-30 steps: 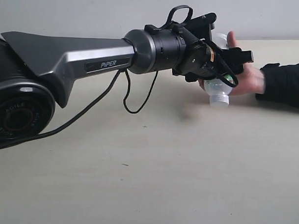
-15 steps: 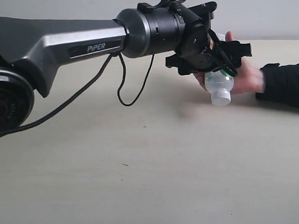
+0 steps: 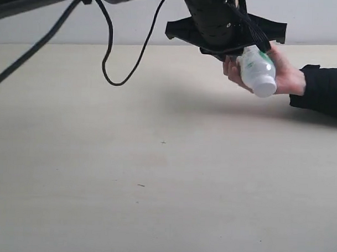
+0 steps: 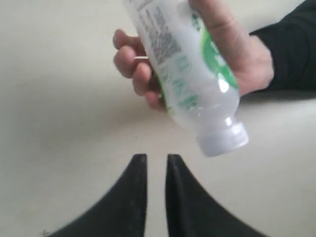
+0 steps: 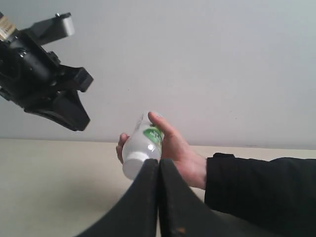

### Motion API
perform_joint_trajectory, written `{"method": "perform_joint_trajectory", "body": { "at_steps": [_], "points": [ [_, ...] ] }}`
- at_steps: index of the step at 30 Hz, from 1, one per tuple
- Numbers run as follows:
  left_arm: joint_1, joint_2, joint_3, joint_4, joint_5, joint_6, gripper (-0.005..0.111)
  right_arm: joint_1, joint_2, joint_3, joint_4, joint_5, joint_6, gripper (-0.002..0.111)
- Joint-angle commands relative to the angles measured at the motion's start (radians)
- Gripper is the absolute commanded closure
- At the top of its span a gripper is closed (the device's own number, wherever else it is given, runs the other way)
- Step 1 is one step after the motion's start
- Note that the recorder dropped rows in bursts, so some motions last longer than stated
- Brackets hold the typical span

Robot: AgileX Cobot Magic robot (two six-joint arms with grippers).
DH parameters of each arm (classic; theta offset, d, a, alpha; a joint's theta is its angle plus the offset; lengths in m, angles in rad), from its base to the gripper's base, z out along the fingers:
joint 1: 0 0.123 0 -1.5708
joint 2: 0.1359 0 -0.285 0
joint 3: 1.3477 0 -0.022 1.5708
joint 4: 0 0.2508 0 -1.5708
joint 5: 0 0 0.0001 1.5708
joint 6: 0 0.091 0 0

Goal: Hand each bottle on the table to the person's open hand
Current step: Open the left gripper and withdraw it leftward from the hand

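Observation:
A clear bottle (image 3: pixel 258 71) with a white cap and a white-green label lies tilted, cap down, in the person's hand (image 3: pixel 289 80), whose fingers curl round it above the table (image 3: pixel 155 175). My left gripper (image 3: pixel 227 37) hangs just above and to the left of the bottle and is apart from it. In the left wrist view its jaws (image 4: pixel 156 158) stand a narrow slit apart with nothing between them, and the bottle (image 4: pixel 190 74) lies beyond the tips. My right gripper (image 5: pixel 158 163) is shut and empty, short of the bottle (image 5: pixel 143 140) and the hand (image 5: pixel 182 153).
The person's black sleeve (image 3: pixel 325 90) lies on the table at the right edge. A black cable (image 3: pixel 112 63) loops down from my left arm at the upper left. A pale wall (image 3: pixel 78 23) runs behind the table's far edge.
My left arm has risen and pulled back from the hand, leaving the bottle there. Its jaws have narrowed to a slit. The hand has closed on the bottle and lifted a little.

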Motion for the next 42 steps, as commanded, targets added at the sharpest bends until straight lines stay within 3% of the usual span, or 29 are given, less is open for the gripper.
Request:
{"method": "perform_joint_trajectory", "body": {
  "at_steps": [1, 6, 12, 19, 22, 27, 33, 42],
  "points": [
    [-0.023, -0.096, 0.072, 0.058, 0.073, 0.003, 0.107, 0.001, -0.005, 0.004, -0.005, -0.007, -0.002, 0.108],
    [-0.05, -0.228, 0.323, 0.202, -0.023, -0.135, 0.107, 0.001, -0.005, 0.004, -0.005, -0.007, -0.002, 0.108],
    [-0.094, -0.419, 0.685, 0.378, -0.313, -0.31, 0.107, 0.001, -0.005, 0.004, -0.005, -0.007, -0.002, 0.108],
    [-0.128, -0.635, 1.069, 0.882, -0.614, -0.807, 0.107, 0.001, -0.005, 0.004, -0.005, -0.004, -0.002, 0.108],
    [-0.128, -0.728, 1.173, 1.056, -0.642, -0.967, 0.107, 0.001, -0.005, 0.004, -0.005, -0.002, -0.002, 0.108],
    [-0.128, -0.885, 1.308, 1.134, -0.644, -1.024, 0.107, 0.001, -0.005, 0.004, -0.005, -0.002, -0.002, 0.108],
    [-0.128, -1.131, 1.447, 1.346, -0.716, -1.216, 0.107, 0.001, -0.005, 0.004, -0.005, -0.002, -0.002, 0.108],
    [-0.128, -1.521, 1.621, 1.348, -0.923, -1.229, 0.107, 0.001, -0.005, 0.004, -0.005, -0.002, -0.002, 0.108]
  ]
}}
